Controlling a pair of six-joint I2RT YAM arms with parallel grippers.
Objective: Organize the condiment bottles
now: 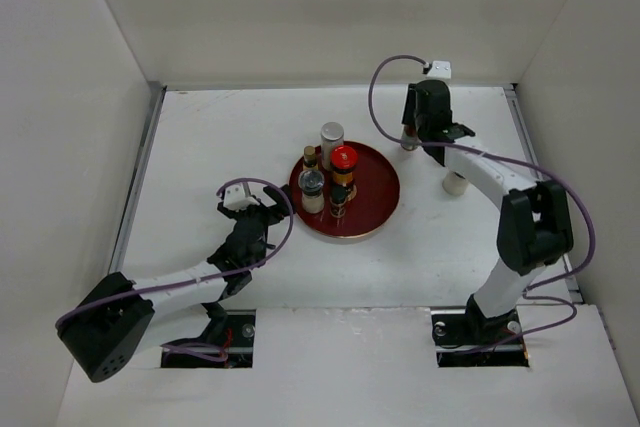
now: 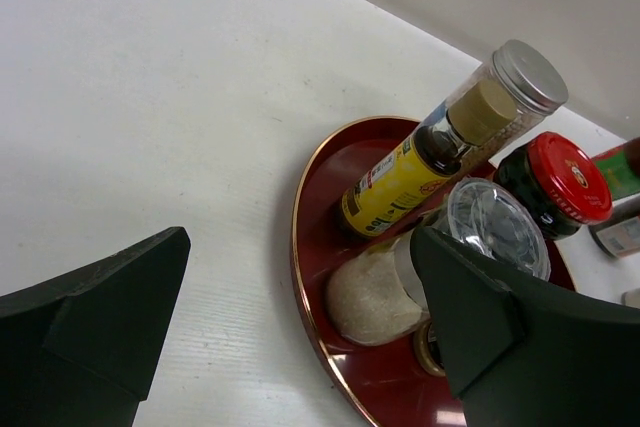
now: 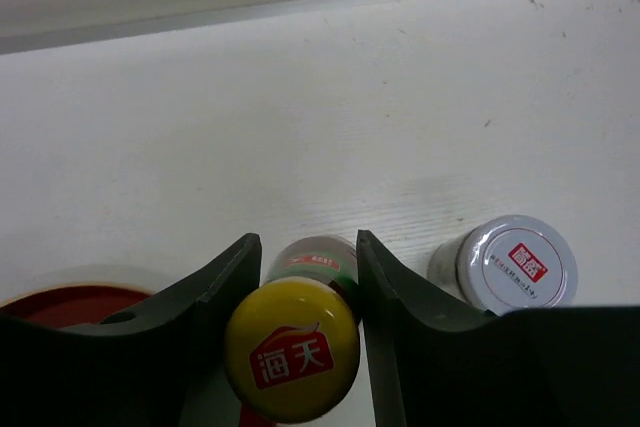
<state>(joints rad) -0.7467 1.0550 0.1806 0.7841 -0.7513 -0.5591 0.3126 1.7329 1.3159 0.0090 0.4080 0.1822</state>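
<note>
Left gripper (image 1: pixel 255 209) hangs wide open and empty just left of the red tray (image 1: pixel 378 197), so nothing's going on there. Several of the condiment bottles are grouped on the tray already: amber bottle (image 2: pixel 410 172), red-capped jar (image 2: pixel 565 175) and clear-lidded jar (image 2: pixel 400 277). The silver-capped bottle (image 2: pixel 530 75) is at the far rim, can't tell if it's in or just behind. Right of the tray, my right gripper (image 3: pixel 308 247) looks clamped on the yellow-capped bottle (image 3: pixel 292 349). The white-lidded jar (image 3: pixel 510 265) beside it is on the worktop (image 3: pixel 300 97), not trayed yet. I'd guess a bit past halfway.
</note>
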